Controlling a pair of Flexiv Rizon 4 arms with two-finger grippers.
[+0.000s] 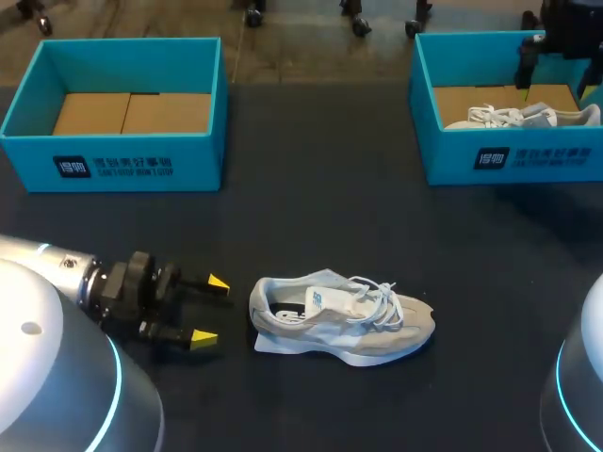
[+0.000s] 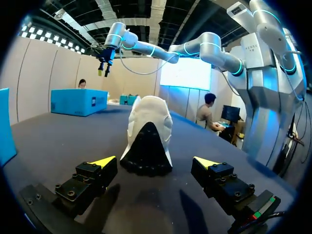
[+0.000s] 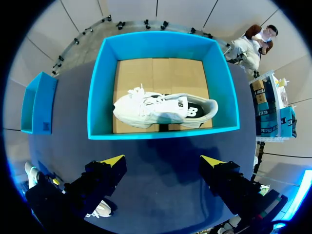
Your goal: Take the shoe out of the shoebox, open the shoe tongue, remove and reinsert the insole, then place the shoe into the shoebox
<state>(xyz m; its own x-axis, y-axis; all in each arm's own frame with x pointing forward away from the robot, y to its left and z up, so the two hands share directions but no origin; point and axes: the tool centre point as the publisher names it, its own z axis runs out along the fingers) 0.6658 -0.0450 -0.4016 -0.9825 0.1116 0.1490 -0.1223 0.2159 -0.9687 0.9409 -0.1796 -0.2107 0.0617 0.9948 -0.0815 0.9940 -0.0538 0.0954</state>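
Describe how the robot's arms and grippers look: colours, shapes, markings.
The left arm and right arm are rounded silver segments with cyan rings at the joints; a thin cable loops along the right one. The left gripper and right gripper are black and blocky, with yellow wedge tips.

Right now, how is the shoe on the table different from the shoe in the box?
The table shoe lies out on the table; the boxed shoe lies inside the right shoebox. The table shoe's toe points to my right, the boxed shoe's to my left. Both are pale laced sneakers.
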